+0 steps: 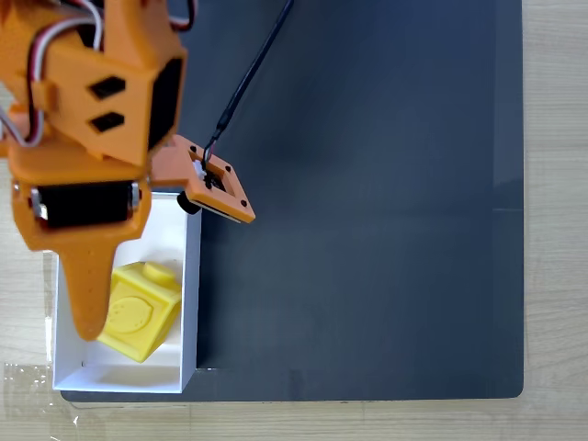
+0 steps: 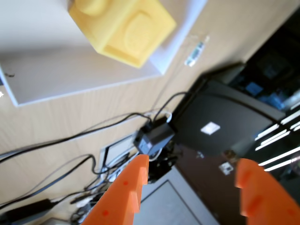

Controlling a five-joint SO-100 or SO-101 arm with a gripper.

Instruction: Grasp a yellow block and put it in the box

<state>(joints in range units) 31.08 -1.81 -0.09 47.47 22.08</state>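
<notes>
The yellow block [image 1: 140,312] lies tilted inside the white box [image 1: 129,378], stud toward the top in the fixed view. The wrist view shows the same yellow block [image 2: 123,27] on the floor of the box [image 2: 56,75], well apart from my fingers. My gripper [image 2: 192,161] is open, with both orange fingers spread and nothing between them. In the fixed view the orange arm hangs over the box's left half, one long finger [image 1: 87,299] reaching down just left of the block.
The box sits at the left edge of a dark mat [image 1: 367,230] on a pale wooden table [image 1: 556,184]. An orange camera mount [image 1: 220,188] with a black cable juts over the mat. Beyond the box lie cables [image 2: 70,140] and a black device [image 2: 225,122].
</notes>
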